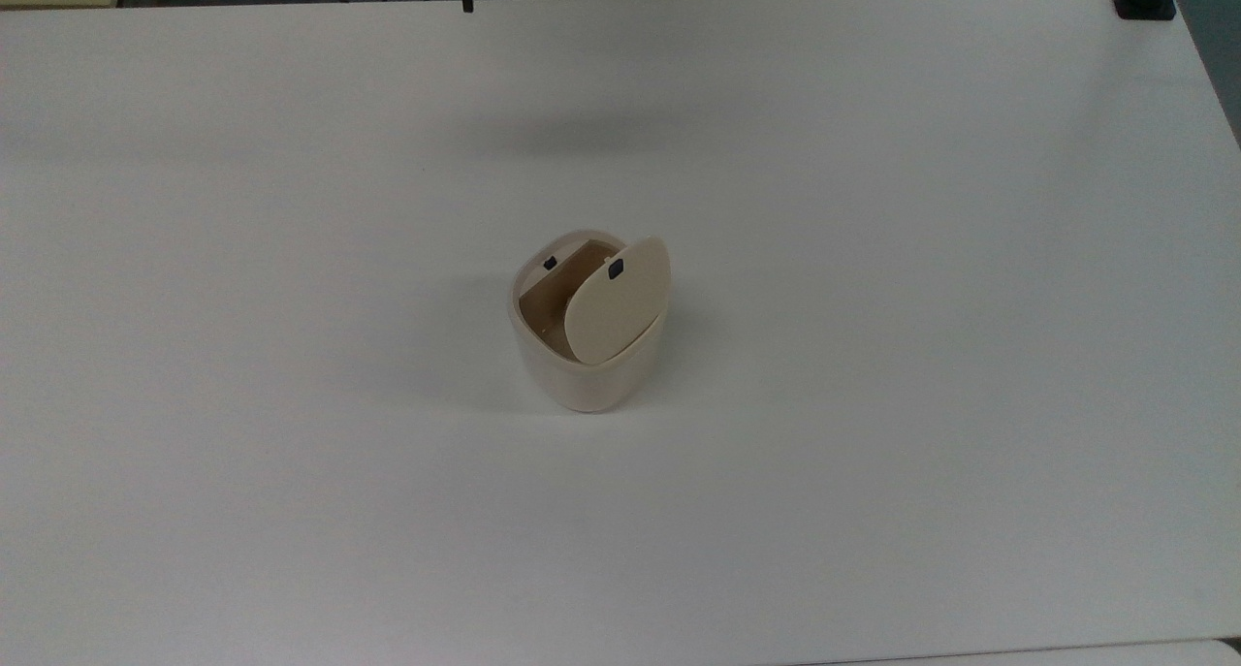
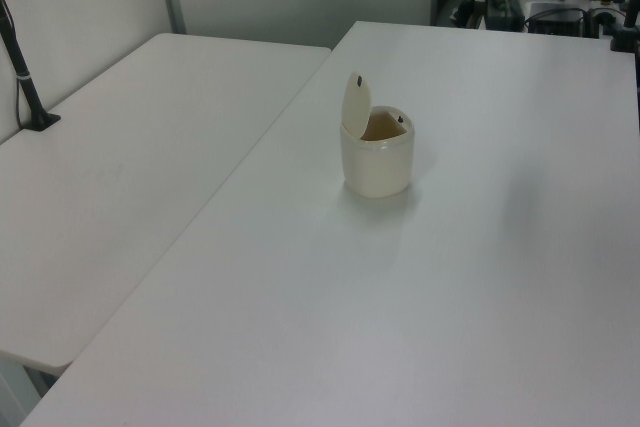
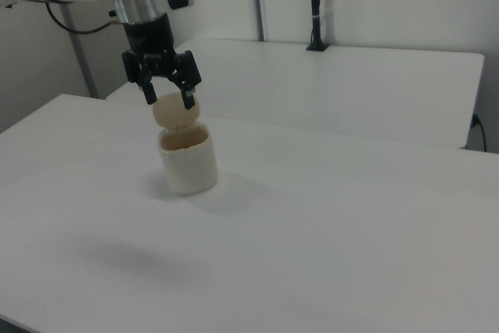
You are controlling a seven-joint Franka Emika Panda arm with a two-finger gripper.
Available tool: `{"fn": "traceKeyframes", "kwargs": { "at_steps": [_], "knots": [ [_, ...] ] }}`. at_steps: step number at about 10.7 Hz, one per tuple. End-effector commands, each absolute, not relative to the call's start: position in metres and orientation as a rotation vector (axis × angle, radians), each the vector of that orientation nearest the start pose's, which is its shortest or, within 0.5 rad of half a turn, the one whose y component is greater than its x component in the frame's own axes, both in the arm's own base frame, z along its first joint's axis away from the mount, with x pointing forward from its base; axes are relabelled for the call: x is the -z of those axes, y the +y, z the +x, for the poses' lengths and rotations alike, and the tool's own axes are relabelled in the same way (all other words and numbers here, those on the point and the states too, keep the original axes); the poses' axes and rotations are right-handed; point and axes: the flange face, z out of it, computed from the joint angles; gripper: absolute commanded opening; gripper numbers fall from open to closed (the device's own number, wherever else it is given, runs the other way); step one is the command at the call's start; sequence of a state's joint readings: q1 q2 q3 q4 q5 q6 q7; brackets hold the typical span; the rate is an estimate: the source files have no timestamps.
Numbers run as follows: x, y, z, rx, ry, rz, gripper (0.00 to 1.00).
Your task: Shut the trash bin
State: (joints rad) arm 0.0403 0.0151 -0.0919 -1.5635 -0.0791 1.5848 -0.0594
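Right view has the gripper, fingers spread and empty, high beyond the bin mid-worktop; its lid stands raised, so the push comes from above.

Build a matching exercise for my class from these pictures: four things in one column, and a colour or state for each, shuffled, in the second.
Things:
1. lid
2. trash bin
3. gripper
4. table

States:
A. white, bare surface that bears the bin
B. fingers spread open, in the air at the right view's upper left
C. raised on its hinge, carrying a small black mark
D. standing upright with its brownish inside showing

Pairs: 1-C, 2-D, 3-B, 4-A
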Motion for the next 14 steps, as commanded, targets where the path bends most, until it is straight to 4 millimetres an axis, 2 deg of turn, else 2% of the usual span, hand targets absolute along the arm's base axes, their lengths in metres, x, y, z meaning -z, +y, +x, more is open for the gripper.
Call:
{"fn": "traceKeyframes", "kwargs": {
  "at_steps": [1, 3, 4, 6, 7, 9, 10, 12, 14],
  "knots": [
    [-0.622, -0.036, 0.55, -0.026, -0.101, -3.222, 0.83],
    [-0.622, -0.037, 0.55, -0.032, -0.19, -3.216, 0.41],
    [-0.621, -0.036, 0.551, -0.032, -0.193, -3.216, 0.25],
    [-0.619, -0.033, 0.553, -0.031, -0.203, -3.214, 0.05],
    [-0.617, -0.031, 0.555, -0.024, -0.209, -3.215, 0.02],
    [-0.615, -0.022, 0.561, 0.015, -0.234, -3.212, 0.01],
    [-0.606, -0.015, 0.573, 0.055, -0.255, -3.212, 0.0],
    [-0.597, 0.029, 0.594, 0.184, -0.362, -3.2, 0.0],
    [-0.592, 0.065, 0.61, 0.34, -0.452, -3.172, 0.0]
  ]
}}
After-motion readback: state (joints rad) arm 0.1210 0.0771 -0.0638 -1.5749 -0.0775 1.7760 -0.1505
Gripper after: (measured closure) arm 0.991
